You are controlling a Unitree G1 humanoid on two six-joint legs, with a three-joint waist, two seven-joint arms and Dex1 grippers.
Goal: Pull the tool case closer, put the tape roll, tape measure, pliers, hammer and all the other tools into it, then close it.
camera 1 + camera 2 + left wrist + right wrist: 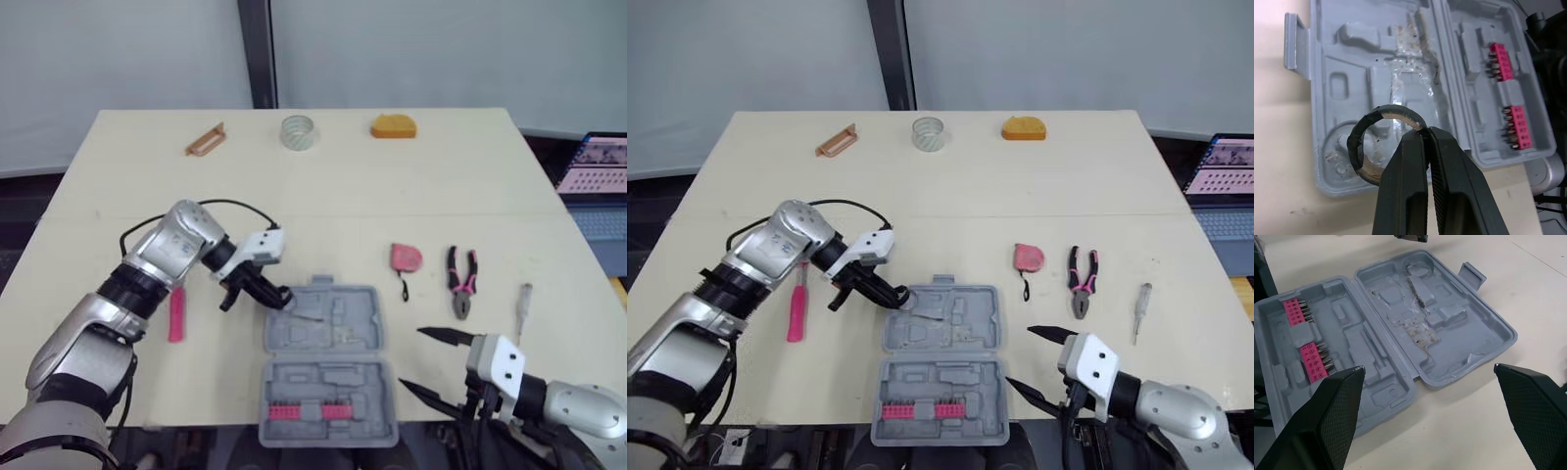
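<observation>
The grey tool case (364, 338) lies open near the table's front edge, with pink bit strips (300, 410) in its near half. My left gripper (281, 297) is shut on a small black tape roll (1355, 142), held just above the far left corner of the case (1327, 58). My right gripper (432, 364) stands open at the case's front right, nothing between its fingers (1327, 416). On the table lie a pink tape measure (406, 257), pink-handled pliers (461, 281), a small screwdriver (523, 305) and a pink-handled tool (176, 315), partly hidden by my left arm.
At the table's far edge sit a clear tape roll (298, 131), an orange object (393, 126) and a copper-coloured piece (206, 139). A laptop (600, 176) stands off the table's right side.
</observation>
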